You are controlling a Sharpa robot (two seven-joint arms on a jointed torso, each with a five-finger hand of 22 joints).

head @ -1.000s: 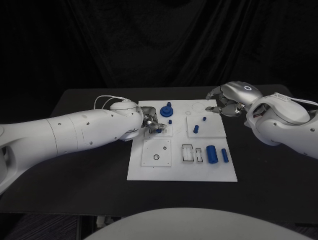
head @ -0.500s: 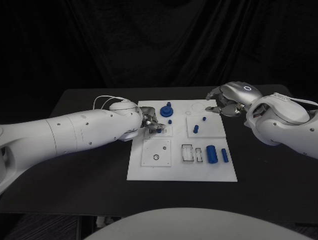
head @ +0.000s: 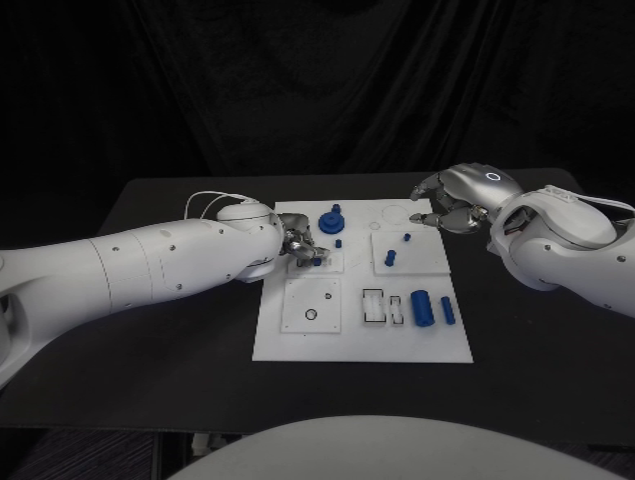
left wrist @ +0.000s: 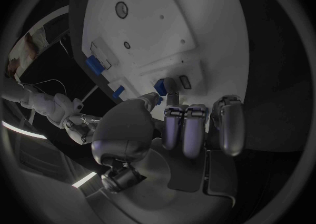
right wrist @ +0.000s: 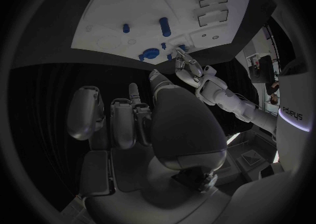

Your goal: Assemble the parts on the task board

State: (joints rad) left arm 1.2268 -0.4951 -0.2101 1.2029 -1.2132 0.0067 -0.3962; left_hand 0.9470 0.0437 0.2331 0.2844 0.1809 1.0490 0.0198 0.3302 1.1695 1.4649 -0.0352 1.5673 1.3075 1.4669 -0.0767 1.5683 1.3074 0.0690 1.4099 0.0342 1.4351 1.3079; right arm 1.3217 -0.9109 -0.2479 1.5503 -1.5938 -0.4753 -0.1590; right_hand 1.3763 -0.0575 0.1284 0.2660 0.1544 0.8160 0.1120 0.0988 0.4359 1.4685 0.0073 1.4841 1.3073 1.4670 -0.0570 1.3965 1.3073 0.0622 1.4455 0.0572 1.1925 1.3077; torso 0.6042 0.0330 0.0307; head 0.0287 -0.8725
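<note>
Pinching with the left hand's fingers, thumb against 1 fingertip, on a small blue part, low over the raised square at the far-left corner of the task board. Hard to tell whether already seated in its hole or just above it. Best done slowly: keep the part upright, line it over the hole before pressing, push straight down without twisting the wrist, and let go only once flush. Keep the spare fingers lifted clear of the tall blue knob just beside, and of the short blue peg near it. Right hand parked at the board's far-right corner, fingers curled in on nothing; better left there, off the white plate, to avoid nudging the board. Waiting nearer the robot: 2 blue cylinders, lying side by side on the board, well apart from the work, with the white plate underneath.
</note>
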